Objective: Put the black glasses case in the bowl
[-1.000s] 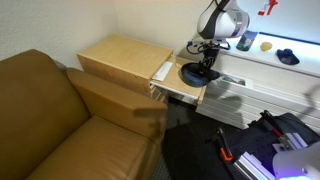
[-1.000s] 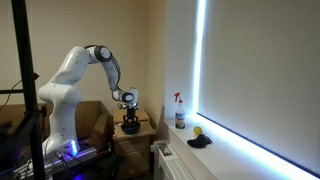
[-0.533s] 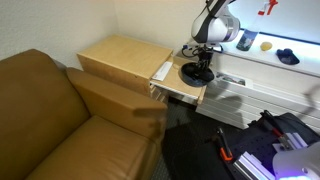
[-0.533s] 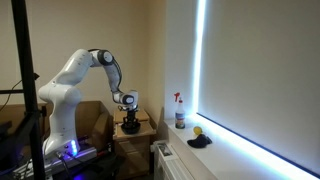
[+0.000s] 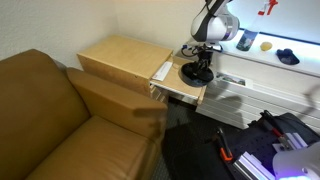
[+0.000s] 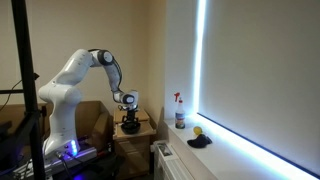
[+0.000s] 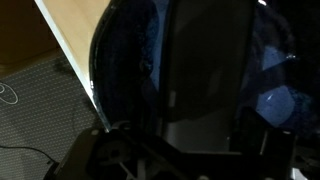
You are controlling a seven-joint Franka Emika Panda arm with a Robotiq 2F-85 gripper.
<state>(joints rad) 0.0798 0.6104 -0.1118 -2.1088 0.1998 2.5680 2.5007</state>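
The dark bowl [image 5: 193,74] [image 6: 130,127] stands on a small wooden ledge beside the window counter. The black glasses case [image 7: 205,70] stands on end inside the dark blue bowl [image 7: 125,70] and fills the middle of the wrist view. My gripper [image 5: 203,52] [image 6: 130,110] hangs straight down just over the bowl, at the top of the case. The wrist view is too dark to show whether the fingers still press the case or stand off it.
A light wooden side table [image 5: 120,58] adjoins the ledge, with a brown sofa [image 5: 60,110] in front. On the white counter are a spray bottle [image 6: 180,112], a small yellow item [image 6: 198,130] and a dark object [image 6: 199,141].
Compared with a second ago, the gripper stands slightly lower over the bowl. The gripper has opened wider in the last half second.
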